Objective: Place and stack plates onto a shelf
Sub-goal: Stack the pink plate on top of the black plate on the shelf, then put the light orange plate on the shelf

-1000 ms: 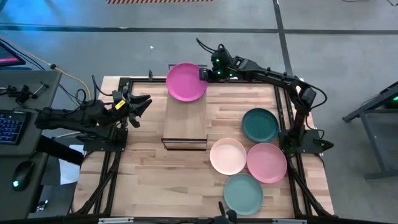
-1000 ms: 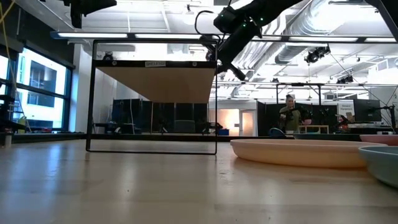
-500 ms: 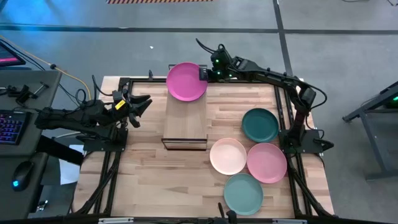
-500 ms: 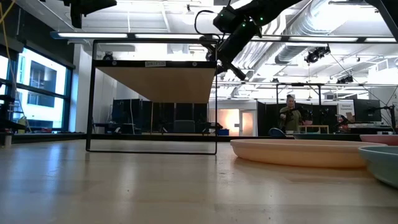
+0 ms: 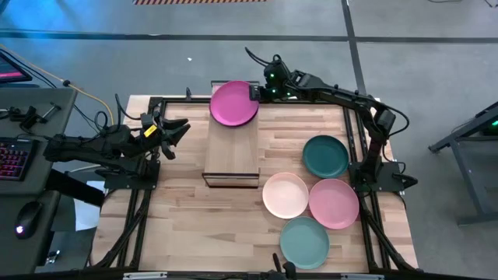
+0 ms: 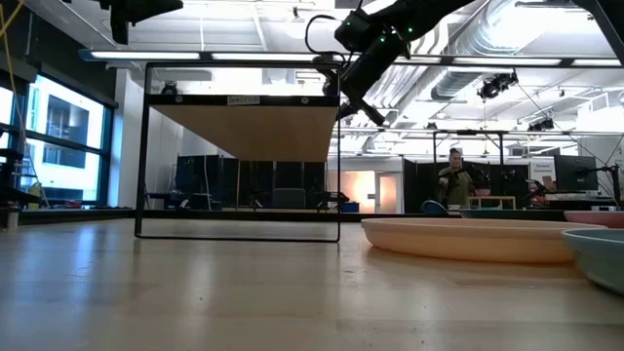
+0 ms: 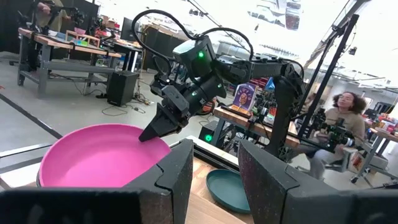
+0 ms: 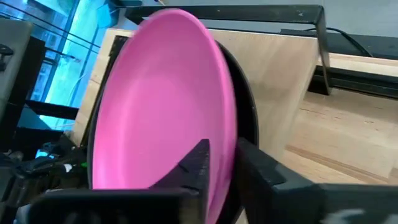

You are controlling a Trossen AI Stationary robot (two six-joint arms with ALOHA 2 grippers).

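- High view: the table point(image 5: 194, 225) carries the shelf point(image 5: 232, 152) and four loose plates, with dark green point(image 5: 325, 155) farthest back.
- Magenta plate point(image 5: 233, 102) sits at the shelf's far end, over a black plate point(image 8: 245, 109).
- Right gripper point(image 5: 254, 92) straddles the magenta rim; whether it pinches is unclear.
- Left gripper point(image 5: 177, 130) hovers left of the shelf, jaws spread.

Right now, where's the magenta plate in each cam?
High view: magenta plate at the shelf's far end, right hand at its rim.
Low view: not visible; only the shelf's underside shows.
Left wrist view: lower left, the right hand's tip on its edge.
Right wrist view: fills the middle, tilted, a dark plate behind it.
Shared landmark: the right hand at the plate's rim.
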